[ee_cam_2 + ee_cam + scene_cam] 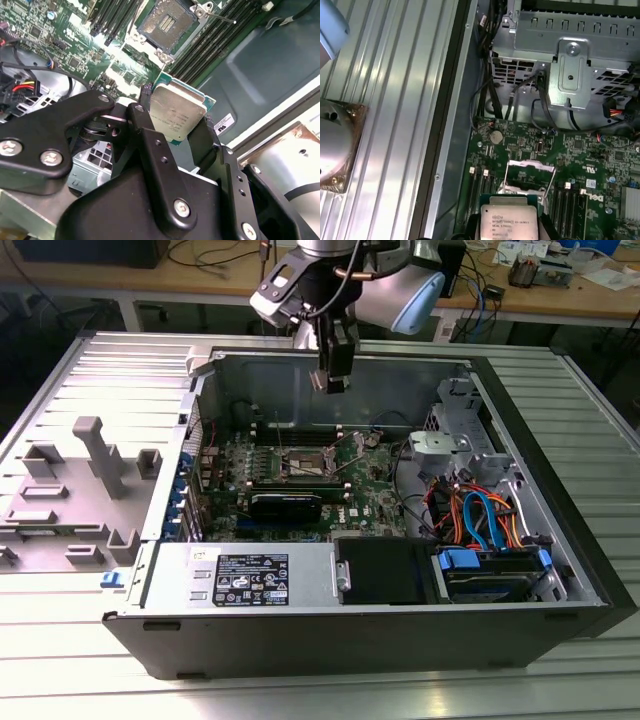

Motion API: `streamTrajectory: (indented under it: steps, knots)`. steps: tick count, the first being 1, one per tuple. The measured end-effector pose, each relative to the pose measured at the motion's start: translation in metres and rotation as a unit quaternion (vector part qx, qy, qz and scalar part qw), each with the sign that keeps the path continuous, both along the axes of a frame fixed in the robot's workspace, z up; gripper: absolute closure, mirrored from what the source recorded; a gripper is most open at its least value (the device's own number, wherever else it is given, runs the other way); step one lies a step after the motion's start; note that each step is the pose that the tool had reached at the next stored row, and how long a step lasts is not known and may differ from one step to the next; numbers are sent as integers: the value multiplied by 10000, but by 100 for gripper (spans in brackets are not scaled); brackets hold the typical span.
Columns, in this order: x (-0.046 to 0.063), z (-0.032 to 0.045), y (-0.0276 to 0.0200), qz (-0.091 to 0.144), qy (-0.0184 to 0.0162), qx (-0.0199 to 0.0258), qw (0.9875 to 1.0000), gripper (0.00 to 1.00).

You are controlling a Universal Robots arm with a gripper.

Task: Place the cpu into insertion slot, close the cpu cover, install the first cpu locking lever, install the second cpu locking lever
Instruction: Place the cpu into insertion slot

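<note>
Clamping the cpu, jaws hover over the case housing the insertion slot.

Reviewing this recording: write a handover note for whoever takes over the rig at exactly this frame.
Tool: shut on the cpu, held in the air above the open computer case.
Insertion slot: dark centre bare, no chip in it.
Cpu cover: appears swung up, not closed.
Done: cpu is in the grasp.
Left: seating the cpu, closing the cover and fitting both locking levers. One lever sticks out free beside the slot.
</note>
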State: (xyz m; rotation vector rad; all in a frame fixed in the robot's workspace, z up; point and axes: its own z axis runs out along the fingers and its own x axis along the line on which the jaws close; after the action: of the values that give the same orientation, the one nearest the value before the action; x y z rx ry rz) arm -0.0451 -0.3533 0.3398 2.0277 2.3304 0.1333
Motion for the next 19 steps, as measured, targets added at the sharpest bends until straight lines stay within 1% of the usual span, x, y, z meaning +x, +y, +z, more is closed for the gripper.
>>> streamTrajectory:
  steps: [2, 5, 6, 8, 16, 19]
  knots:
    - [-1, -9, 0, -107, 1, 0, 9999, 45]
    - [-5, -28, -1, -188, 0, 1, 9998, 45]
    - [-8, -38, -3, -204, 1, 0, 9998, 45]
    - [-48, -78, -3, -265, 0, 1, 9996, 45]
    - [-76, -109, -3, -276, 1, -1, 9996, 45]
    - [-82, -136, -3, -277, 0, 0, 9996, 45]
